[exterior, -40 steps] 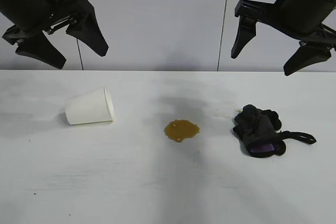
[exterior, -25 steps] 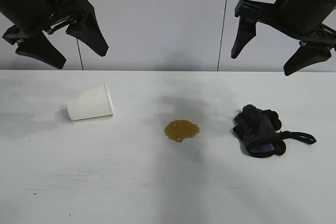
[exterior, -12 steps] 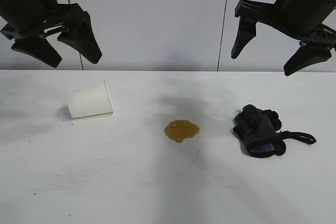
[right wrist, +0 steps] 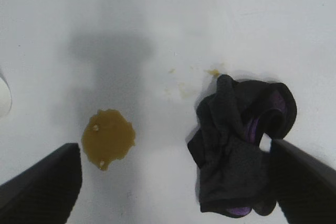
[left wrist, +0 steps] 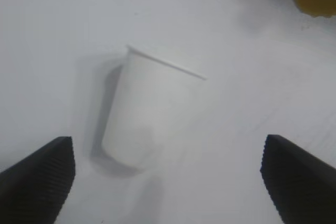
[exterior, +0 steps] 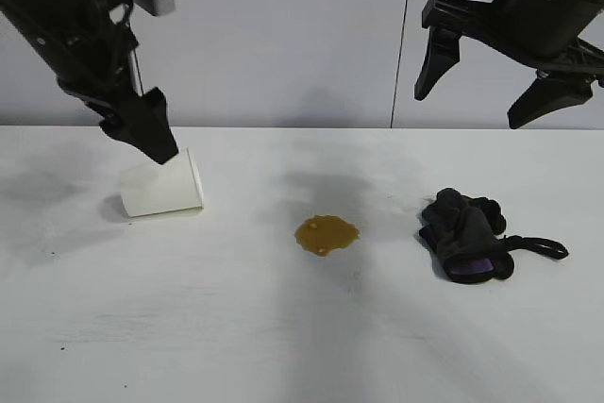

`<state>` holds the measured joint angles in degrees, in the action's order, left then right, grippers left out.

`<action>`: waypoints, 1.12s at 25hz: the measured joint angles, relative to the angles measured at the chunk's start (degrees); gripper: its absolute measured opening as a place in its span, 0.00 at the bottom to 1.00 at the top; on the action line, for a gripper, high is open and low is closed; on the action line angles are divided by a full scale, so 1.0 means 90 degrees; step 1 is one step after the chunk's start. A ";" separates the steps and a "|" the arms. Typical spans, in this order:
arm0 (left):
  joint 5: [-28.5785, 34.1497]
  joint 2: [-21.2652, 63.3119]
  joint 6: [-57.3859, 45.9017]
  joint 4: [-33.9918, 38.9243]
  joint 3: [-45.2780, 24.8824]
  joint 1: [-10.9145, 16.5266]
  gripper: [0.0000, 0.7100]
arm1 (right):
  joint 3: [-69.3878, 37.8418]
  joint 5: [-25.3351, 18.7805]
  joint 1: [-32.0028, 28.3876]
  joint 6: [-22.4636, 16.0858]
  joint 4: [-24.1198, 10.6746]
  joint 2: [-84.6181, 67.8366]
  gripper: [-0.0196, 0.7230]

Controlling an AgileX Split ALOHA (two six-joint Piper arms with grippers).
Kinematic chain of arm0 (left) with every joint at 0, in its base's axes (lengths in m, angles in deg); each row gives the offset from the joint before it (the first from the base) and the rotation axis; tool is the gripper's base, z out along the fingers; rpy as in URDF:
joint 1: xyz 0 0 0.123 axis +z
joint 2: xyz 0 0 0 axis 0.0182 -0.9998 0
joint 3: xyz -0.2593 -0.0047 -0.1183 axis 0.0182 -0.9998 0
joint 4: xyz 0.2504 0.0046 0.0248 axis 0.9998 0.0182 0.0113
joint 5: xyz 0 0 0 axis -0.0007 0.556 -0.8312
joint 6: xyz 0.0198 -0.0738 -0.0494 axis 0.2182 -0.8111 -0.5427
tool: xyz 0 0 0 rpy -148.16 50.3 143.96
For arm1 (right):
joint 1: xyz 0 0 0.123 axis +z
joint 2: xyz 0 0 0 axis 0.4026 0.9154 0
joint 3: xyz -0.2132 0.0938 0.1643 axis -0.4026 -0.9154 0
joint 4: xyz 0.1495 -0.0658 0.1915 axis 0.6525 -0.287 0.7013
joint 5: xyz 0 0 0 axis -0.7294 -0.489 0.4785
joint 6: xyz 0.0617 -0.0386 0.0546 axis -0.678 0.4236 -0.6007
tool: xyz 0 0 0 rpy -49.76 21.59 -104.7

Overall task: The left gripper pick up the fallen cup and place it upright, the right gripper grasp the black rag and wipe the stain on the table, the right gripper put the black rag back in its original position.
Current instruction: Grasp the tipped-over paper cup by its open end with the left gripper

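The white paper cup [exterior: 162, 186] lies on its side on the white table [exterior: 189, 327] at the left, rim toward the middle; it also shows in the left wrist view [left wrist: 149, 108]. My left gripper [exterior: 146, 134] is low, just above and behind the cup, open, its fingers [left wrist: 37, 177] wide apart. The brownish-yellow stain [exterior: 327, 234] sits mid-table and shows in the right wrist view [right wrist: 107, 137]. The black rag [exterior: 467, 235] with a purple lining lies at the right, also in the right wrist view [right wrist: 239, 145]. My right gripper [exterior: 491, 73] hangs high above the rag, open and empty.
A grey panelled wall [exterior: 283, 35] stands behind the table. A thin black strap [exterior: 543, 247] trails from the rag toward the right edge. Small yellowish drops [right wrist: 212, 72] lie beside the rag.
My left gripper has come down and turned toward the cup, from high at the upper left to just above it. The cup rolled slightly earlier. The right gripper has barely moved.
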<state>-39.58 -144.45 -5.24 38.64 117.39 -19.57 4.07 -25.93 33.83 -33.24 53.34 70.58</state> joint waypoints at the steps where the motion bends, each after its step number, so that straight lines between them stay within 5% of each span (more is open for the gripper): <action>1: 0.0000 -0.0139 0.0000 0.0000 0.0102 -0.0073 0.98 | 0.0000 0.0000 0.0000 0.0000 0.0000 0.0000 0.92; 7: 0.0032 -0.0901 0.0106 0.0387 0.0860 -0.0145 0.98 | 0.0000 0.0000 0.0000 0.0003 -0.0002 0.0000 0.92; 21: -0.0158 -0.1757 0.0499 0.0725 0.0945 -0.0145 0.98 | 0.0000 0.0021 0.0000 0.0008 -0.0002 0.0000 0.92; 28: -0.0216 -0.1782 0.0499 0.0731 0.0945 -0.0145 0.71 | 0.0000 0.0021 0.0000 0.0008 -0.0002 0.0000 0.92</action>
<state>-41.53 -160.49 -0.76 45.22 125.90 -20.88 4.07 -25.75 33.83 -33.16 53.32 70.58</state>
